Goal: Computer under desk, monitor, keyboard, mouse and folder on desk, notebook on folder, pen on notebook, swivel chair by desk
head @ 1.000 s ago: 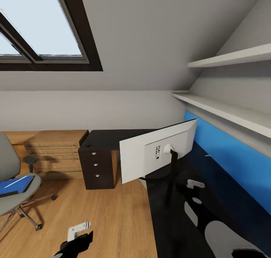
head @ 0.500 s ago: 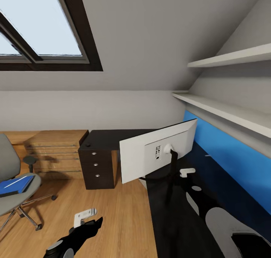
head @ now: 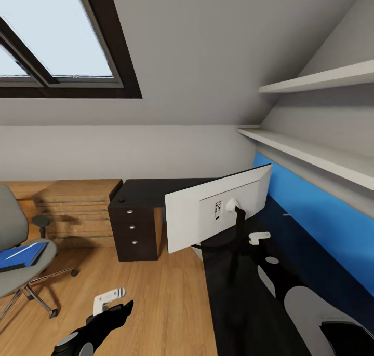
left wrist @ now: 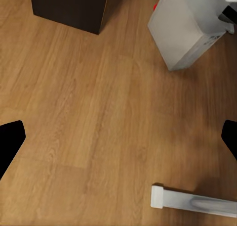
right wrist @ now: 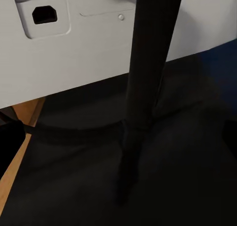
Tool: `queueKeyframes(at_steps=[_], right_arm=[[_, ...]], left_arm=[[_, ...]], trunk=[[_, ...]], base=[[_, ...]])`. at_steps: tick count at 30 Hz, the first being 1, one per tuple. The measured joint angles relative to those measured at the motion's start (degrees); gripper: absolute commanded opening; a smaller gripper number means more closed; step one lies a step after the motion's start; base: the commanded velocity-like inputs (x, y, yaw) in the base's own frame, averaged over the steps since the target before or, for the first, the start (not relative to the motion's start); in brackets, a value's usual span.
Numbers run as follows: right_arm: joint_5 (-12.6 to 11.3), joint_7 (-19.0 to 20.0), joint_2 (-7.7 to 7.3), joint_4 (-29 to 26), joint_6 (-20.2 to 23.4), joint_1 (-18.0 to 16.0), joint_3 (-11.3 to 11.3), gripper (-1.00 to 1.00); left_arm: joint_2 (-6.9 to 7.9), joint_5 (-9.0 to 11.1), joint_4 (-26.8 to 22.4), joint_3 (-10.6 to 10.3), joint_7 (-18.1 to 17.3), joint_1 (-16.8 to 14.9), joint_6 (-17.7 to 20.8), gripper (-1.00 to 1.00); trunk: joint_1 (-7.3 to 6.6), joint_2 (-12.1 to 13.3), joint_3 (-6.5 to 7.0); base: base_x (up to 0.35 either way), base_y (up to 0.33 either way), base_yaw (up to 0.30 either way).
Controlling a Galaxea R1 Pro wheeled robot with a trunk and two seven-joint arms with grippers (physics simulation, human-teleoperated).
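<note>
Head view: left arm low over the wood floor (head: 171, 293), dark forearm angled up from the bottom edge, left gripper (head: 108, 299) showing a white finger; cannot tell its opening here. Right arm lies over the desk (head: 244, 314), forearm cut off at the lower right corner, right gripper (head: 258, 236) just beside the monitor's stand; opening cannot be told here either. One monitor (head: 218, 208) stands on the desk with its pale back toward the camera; screen side hidden. One swivel chair (head: 15, 242) at the left edge, partly cut off, well apart from the desk, with one blue folder (head: 23, 256) on its seat and a thin white line on top of the folder, too small to identify. Three silver knobs on the black drawers (head: 132, 234); a wooden drawer chest (head: 78, 210) beside them; two white shelves (head: 311, 117) on the right wall; skylight (head: 57, 39) cut off at upper left. Left wrist view: fingertips (left wrist: 11, 139) dark at opposite edges, jaws spread wide, nothing between them; one light grey computer (left wrist: 185, 28) stands on the floor, partly cut off, red spot near its edge. Right wrist view: monitor back and black stand post (right wrist: 148, 63) close up; two dark fingertips visible at opposite frame edges, jaws spread wide.
</note>
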Motion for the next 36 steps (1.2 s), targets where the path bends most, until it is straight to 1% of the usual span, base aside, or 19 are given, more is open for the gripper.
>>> queueKeyframes(at_steps=[5, 9, 11, 14, 15, 16, 19, 26, 30, 36], right_arm=[[0.0, 0.0, 0.03, 0.0, 0.0, 0.0, 0.0, 1.00], [0.0, 0.0, 0.03, 0.0, 0.0, 0.0, 0.0, 1.00], [0.0, 0.0, 0.02, 0.0, 0.0, 0.1, 0.0, 1.00], [0.1, 0.0, -0.02, 0.0, 0.0, 0.1, 0.0, 1.00], [0.1, 0.0, -0.01, 0.1, 0.0, 0.1, 0.0, 1.00], [0.1, -0.1, 0.03, 0.1, 0.0, 0.1, 0.0, 1.00], [0.1, -0.1, 0.03, 0.8, -0.4, 0.1, 0.0, 1.00], [0.3, -0.1, 0.07, 2.3, -2.7, 0.1, 0.1, 1.00], [0.3, -0.2, 0.11, 2.4, -2.9, 0.1, 0.1, 1.00], [0.3, -0.2, 0.19, 2.5, -2.9, 0.1, 0.1, 1.00]], left_arm=[[0.03, 0.0, 0.0, 0.2, 0.0, 0.0, 0.0, 1.00], [0.04, 0.0, 0.0, 0.5, 0.0, -0.1, 0.0, 1.00], [0.04, 0.0, 0.0, 1.1, 0.0, -0.1, 0.0, 1.00], [0.04, 0.0, -0.1, 1.4, 0.0, -0.1, 0.0, 1.00], [0.04, 0.0, -0.1, 1.8, 0.0, -0.1, 0.0, 1.00], [0.04, -0.1, -0.2, 3.7, 0.0, 0.0, 0.0, 1.00], [0.03, 0.0, -0.3, 4.2, 0.0, -0.1, 0.0, 1.00], [0.03, 0.1, -0.4, 4.6, -0.1, 0.0, 0.0, 1.00], [0.03, 0.1, -0.4, 4.6, -0.1, 0.0, 0.0, 1.00], [0.04, 0.0, -0.4, 4.7, -0.1, 0.0, 0.0, 1.00]], trunk=[[0.00, 0.0, 0.00], [0.00, 0.0, 0.00], [0.00, 0.0, 0.00], [0.00, 0.0, 0.00], [0.00, 0.0, 0.00], [0.00, 0.0, 0.00], [0.00, 0.0, 0.00], [0.00, 0.0, 0.00], [0.00, 0.0, 0.00], [0.00, 0.0, 0.00]], base=[[0.000, -0.024, 0.000], [0.000, -0.213, 0.000], [0.000, -0.051, 0.000], [0.000, -0.024, 0.000], [0.000, -0.003, 0.000], [0.000, -0.003, 0.000], [0.000, -0.002, 0.000], [0.000, 0.000, 0.000], [0.000, 0.000, 0.000], [0.000, -0.216, 0.052]])
